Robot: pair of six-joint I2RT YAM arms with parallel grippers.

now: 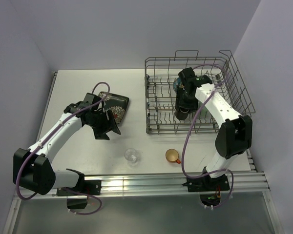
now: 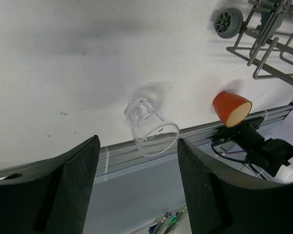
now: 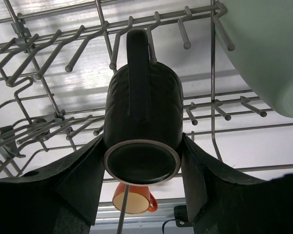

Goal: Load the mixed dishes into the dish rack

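one pale green cup [image 3: 263,53], mostly cropped

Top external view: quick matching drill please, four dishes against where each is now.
1 black mug
2 small clear glass
3 small orange mug
4 dark square plate

A table, beside the left hand
B gripped by the right hand, inside the dish rack
C table, just in front of the dish rack
D table, left of the small orange mug

Pairs: 1-B, 2-D, 3-C, 4-A
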